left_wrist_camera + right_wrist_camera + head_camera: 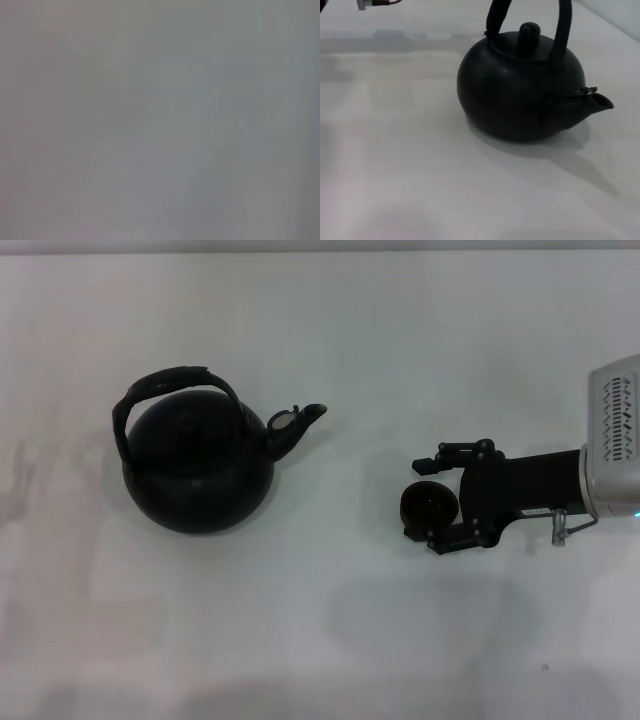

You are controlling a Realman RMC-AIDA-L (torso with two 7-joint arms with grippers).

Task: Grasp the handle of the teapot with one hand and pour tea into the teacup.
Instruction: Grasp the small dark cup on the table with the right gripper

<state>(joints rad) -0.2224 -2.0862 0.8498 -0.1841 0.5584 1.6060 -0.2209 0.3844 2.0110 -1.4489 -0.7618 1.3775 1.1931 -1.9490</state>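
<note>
One round-bellied matte black teapot [198,475] at about 9 o'clock on the plain white surface [330,640], upright, short curved spout [300,423] aimed toward 2 o'clock. One dark arched handle [170,385] hooped over the top, tilted toward 11 o'clock in the head view. One knobbed lid [529,36] under the arch, clear in the right wrist view; top of the handle cut off there by the frame edge. Nothing touching the pot.

One small round dark teacup [428,505] at about 3 o'clock, well apart from the spout, bare surface between. Sitting between the fingers of the one visible black right claw [424,498], reaching in from 3 o'clock. Fingers spread wide, one above and one below the cup; contact with the cup wall hard to make out, so grip not certain. Part of the lower finger hidden by the cup.

Left claw nowhere in the head view; left wrist view only a featureless grey blur, nothing readable.
</note>
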